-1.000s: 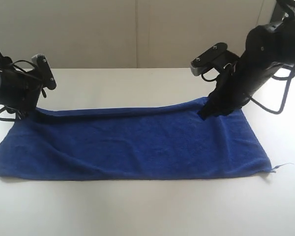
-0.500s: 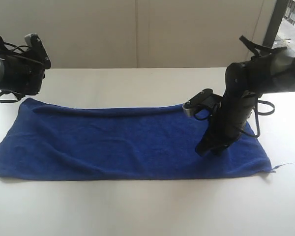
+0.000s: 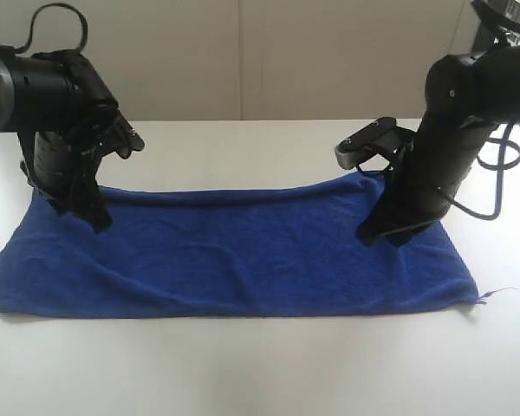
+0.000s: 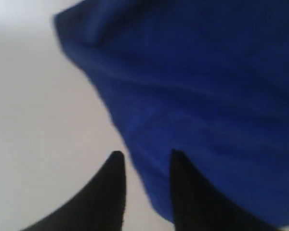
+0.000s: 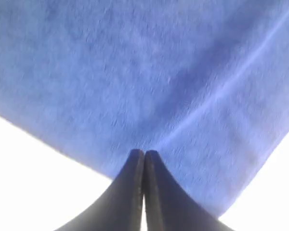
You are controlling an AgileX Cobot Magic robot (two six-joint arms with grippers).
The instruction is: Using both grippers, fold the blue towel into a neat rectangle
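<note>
The blue towel [image 3: 243, 251] lies flat and long across the white table [image 3: 260, 364], with a soft fold line along its far edge. My left gripper [image 3: 97, 224] points down at the towel's far left part. In the left wrist view it [image 4: 145, 156] is open, with the towel's edge [image 4: 149, 159] running under the gap between its fingers. My right gripper [image 3: 373, 236] points down onto the towel's right part. Its fingers [image 5: 143, 153] are pressed together, with the towel [image 5: 135, 72] just beyond the tips and no cloth visible between them.
A thin pale thread [image 3: 498, 293] sticks out from the towel's front right corner. Bare table lies in front of and behind the towel. A pale wall [image 3: 243, 52] stands behind the table's far edge.
The left arm has swung in from the far left onto the towel's left end, its jaws narrowing. The right gripper has shut and moved over the towel's right part.
</note>
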